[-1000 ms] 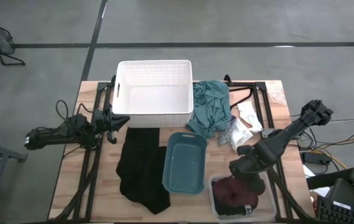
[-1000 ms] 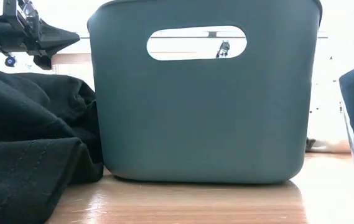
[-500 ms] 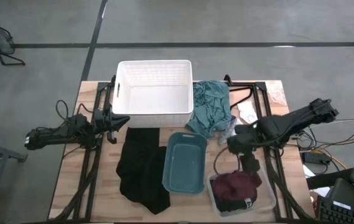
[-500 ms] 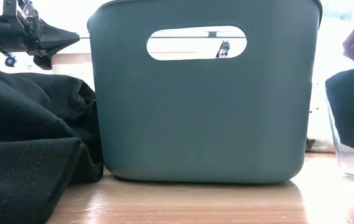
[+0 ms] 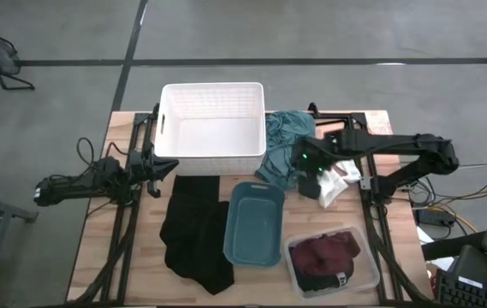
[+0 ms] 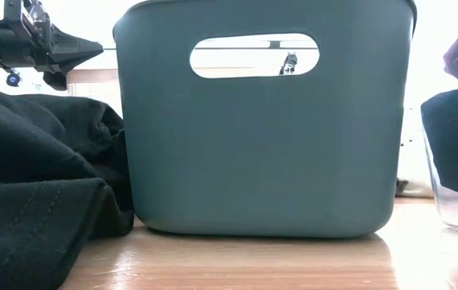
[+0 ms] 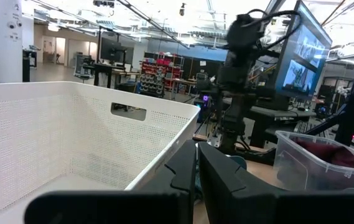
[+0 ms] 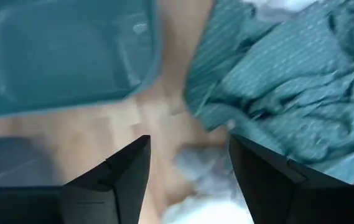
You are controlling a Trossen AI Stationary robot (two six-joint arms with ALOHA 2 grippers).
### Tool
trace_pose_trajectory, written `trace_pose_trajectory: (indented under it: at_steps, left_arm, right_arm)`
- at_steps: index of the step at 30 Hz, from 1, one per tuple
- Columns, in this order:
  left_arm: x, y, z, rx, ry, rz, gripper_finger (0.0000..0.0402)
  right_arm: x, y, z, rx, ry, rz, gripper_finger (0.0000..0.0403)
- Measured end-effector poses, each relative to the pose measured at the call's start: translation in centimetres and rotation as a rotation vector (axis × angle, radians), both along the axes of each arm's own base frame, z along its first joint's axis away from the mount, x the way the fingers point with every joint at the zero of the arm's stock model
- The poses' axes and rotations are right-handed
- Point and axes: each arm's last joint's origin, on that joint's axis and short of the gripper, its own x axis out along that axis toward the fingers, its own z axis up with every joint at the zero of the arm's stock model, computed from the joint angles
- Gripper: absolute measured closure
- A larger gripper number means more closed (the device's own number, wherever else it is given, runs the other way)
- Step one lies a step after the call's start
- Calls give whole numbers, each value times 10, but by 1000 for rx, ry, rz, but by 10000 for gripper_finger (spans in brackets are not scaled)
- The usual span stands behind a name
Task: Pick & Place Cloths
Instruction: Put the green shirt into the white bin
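Pale varnished wood table; perforated white plastic bin; smooth matt teal plastic bin; clear glossy plastic tub; soft matt black cloth, crumpled teal cloth

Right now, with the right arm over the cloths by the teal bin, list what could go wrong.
1. The right gripper, jaws open, hovers where the crumpled teal cloth meets the small white cloth; it might catch both.
2. The thin black wire hanger lies beside them and could snag.
3. The rigid teal plastic bin sits close and might get nudged.
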Motion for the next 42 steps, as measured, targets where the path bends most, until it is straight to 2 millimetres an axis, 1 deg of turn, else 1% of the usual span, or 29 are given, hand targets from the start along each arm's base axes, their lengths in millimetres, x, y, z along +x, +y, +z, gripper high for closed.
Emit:
trace_pose_trajectory:
  at_steps: [5, 11, 13, 16, 18, 21, 23, 27, 31, 34, 37, 39, 42]
  left_arm:
    - [0, 0, 0, 0, 0, 0, 378]
    - [0, 0, 0, 0, 0, 0, 378]
    - [0, 0, 0, 0, 0, 0, 378]
    - [0, 0, 0, 0, 0, 0, 378]
    - [0, 0, 0, 0, 0, 0, 378]
    - [0, 0, 0, 0, 0, 0, 378]
    - [0, 0, 0, 0, 0, 0, 378]
    - [0, 0, 0, 0, 0, 0, 378]
    - [0, 0, 0, 0, 0, 0, 378]
    - [0, 0, 0, 15, 2, 9, 378]
    - [0, 0, 1, 3, -7, 11, 378]
    - [0, 0, 1, -9, -10, 11, 378]
    - [0, 0, 1, -10, -10, 11, 378]
  right_arm:
    - [15, -33, -18, -41, 25, -24, 197]
    - [22, -75, -44, 2, 110, -175, 193]
    - [23, -83, -50, 15, 133, -210, 190]
    - [24, -87, -56, 20, 153, -221, 190]
    - [24, -87, -55, 21, 149, -218, 200]
    - [20, -85, -47, 20, 121, -227, 239]
    - [14, -83, -38, 13, 89, -236, 279]
    - [1, -78, -14, -17, -11, -239, 375]
    - [-8, -80, 4, -41, -145, -286, 390]
    - [-14, -85, 8, -41, -183, -344, 394]
    - [-19, -92, 7, 5, -184, -439, 394]
    - [-24, -101, 3, 97, -176, -521, 395]
    - [-30, -116, -9, 220, -136, -623, 394]
